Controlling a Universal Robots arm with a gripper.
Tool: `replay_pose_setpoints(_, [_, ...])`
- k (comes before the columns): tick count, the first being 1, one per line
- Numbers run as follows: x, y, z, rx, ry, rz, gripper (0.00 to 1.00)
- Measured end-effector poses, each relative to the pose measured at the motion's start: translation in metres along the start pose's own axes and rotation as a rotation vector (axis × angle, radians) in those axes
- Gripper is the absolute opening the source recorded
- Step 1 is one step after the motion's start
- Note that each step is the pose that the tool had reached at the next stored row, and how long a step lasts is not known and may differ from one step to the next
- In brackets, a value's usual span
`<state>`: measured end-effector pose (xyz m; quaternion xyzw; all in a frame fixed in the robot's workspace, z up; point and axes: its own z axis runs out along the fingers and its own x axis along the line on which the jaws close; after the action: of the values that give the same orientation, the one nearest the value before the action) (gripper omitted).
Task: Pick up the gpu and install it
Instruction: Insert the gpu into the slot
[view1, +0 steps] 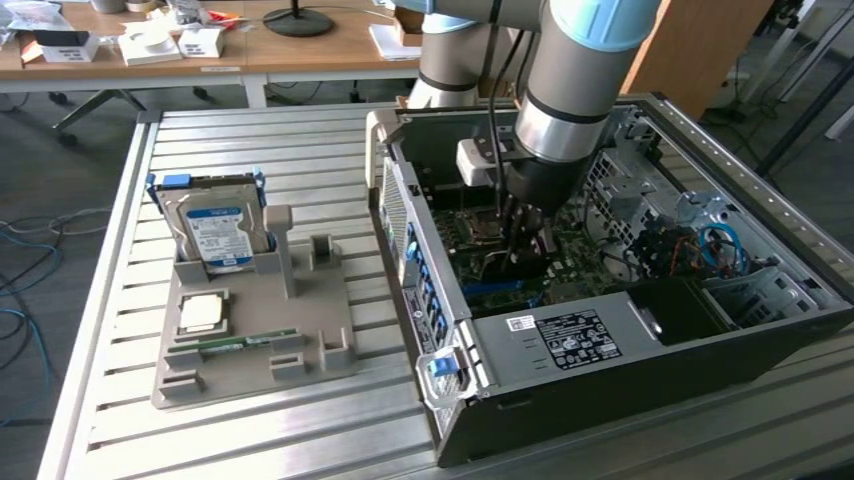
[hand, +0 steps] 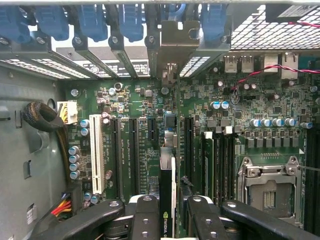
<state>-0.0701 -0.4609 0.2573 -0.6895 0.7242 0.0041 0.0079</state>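
My gripper, centre of the exterior view, clamps the gpu edge-on over the motherboard. Caution: tilt or offset during seating could damage contacts.

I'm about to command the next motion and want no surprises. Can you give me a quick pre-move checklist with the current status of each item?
1. The gpu is held in the gripper: ok, it sits edge-on between the fingers.
2. The gpu is inside the case, over the motherboard: ok.
3. Bottom edge lined up with a slot: cannot tell, the gpu hides what lies under it.
4. The gpu's metal end piece is at the rear bracket row: ok. Seated there: cannot tell.
5. Clearance from the black cable bundle: ok, it lies well apart from the gpu.
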Motion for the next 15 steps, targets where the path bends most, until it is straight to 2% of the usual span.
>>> replay_pose_setpoints(15, [0.0002, -0.0005, 0.001, 0.0, -0.0001, -0.002, 0.26])
